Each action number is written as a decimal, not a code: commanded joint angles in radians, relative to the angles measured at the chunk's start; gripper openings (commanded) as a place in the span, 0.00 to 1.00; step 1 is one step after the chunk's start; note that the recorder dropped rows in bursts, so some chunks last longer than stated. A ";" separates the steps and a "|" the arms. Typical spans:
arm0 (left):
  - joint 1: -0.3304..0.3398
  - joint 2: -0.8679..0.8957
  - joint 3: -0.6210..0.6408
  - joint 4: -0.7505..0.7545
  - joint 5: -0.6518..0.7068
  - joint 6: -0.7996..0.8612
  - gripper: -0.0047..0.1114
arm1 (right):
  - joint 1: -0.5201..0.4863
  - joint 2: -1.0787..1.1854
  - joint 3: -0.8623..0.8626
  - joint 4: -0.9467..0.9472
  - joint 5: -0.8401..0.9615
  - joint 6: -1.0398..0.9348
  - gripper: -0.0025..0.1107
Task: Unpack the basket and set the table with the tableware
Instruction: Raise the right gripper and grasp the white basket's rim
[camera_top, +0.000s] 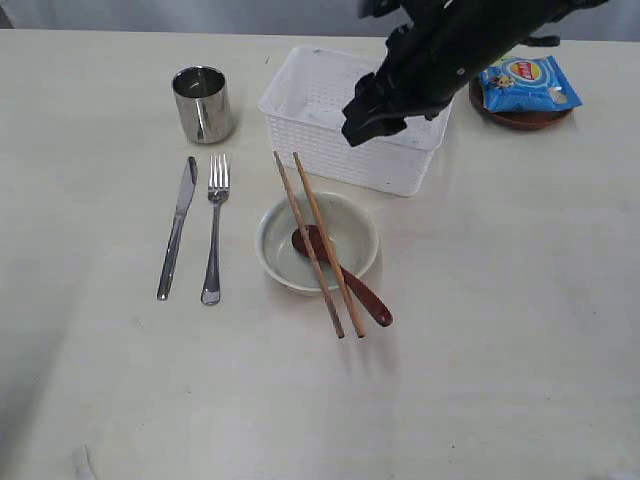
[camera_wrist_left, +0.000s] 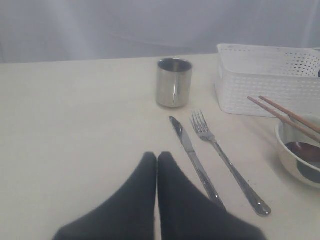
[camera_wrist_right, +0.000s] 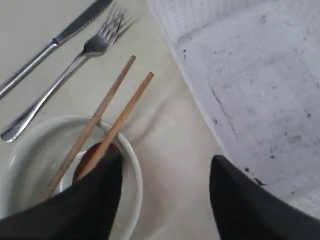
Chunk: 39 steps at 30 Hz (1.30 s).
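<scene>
Hanging over the gap betw. basket (camera_top: 345, 160) and bowl (camera_top: 270, 248), the right gripper (camera_wrist_right: 166, 159) is spread wide w/ nothing in it. Its arm blocks the basket's far corner in the exterior view. One finger hides part of the bowl, where chopsticks (camera_top: 315, 240) cross the rim over the spoon (camera_top: 365, 295). Beyond the arm, the plate (camera_top: 520, 121) is mostly covered by a chip packet (camera_top: 525, 82). The left gripper (camera_wrist_left: 157, 156) is pressed together, empty, above the table (camera_top: 520, 330). Knife (camera_wrist_left: 192, 160) and fork (camera_wrist_left: 225, 160) lie just ahead of it, the cup (camera_wrist_left: 173, 82) further on. It's outside the exterior view.
</scene>
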 joint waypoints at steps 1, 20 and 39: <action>-0.006 -0.003 0.003 0.000 -0.002 -0.003 0.04 | 0.000 0.075 -0.032 -0.009 -0.045 -0.042 0.49; -0.006 -0.003 0.003 0.000 -0.002 -0.003 0.04 | 0.000 0.222 -0.142 -0.135 -0.074 -0.052 0.22; -0.006 -0.003 0.003 0.004 -0.002 -0.003 0.04 | -0.016 0.107 -0.482 -0.448 -0.080 0.125 0.02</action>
